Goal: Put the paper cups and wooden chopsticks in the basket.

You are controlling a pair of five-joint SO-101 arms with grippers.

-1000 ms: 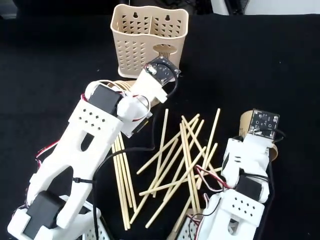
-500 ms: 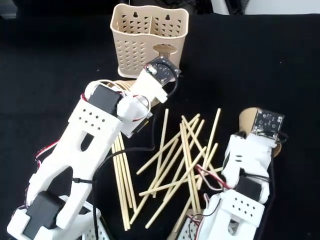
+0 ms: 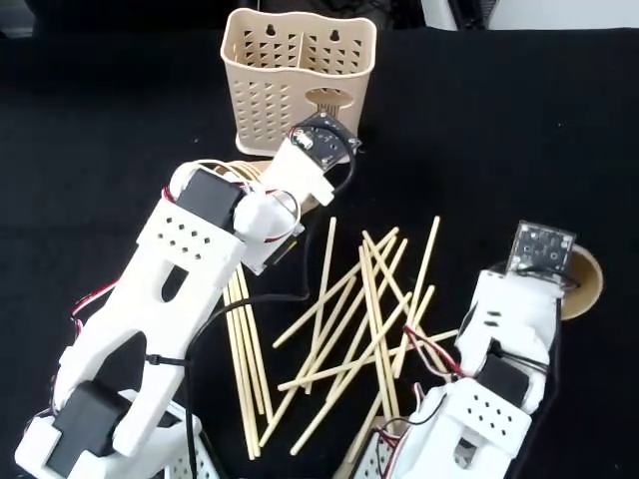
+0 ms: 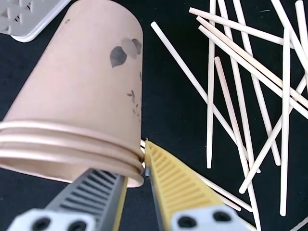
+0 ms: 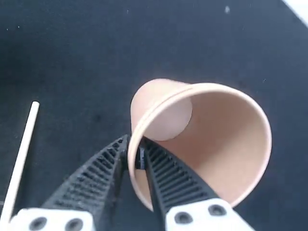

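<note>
Paper walls crush easily; rims are stiffer. Your right gripper (image 5: 136,150) pinches one cup (image 5: 216,144) by its rim near the bench's (image 3: 499,120) right edge, your left gripper (image 4: 135,166) the stacked cups (image 4: 82,91) by the basket (image 3: 298,90).

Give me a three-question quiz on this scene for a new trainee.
1. True or false: the chopsticks are all inside the basket.
2. The right gripper pinches: A) a chopstick, B) a paper cup at its rim, C) the basket's wall.
3. Fill in: the left gripper holds a ___ of cups.
Key: 1 false; 2 B; 3 stack.
</note>
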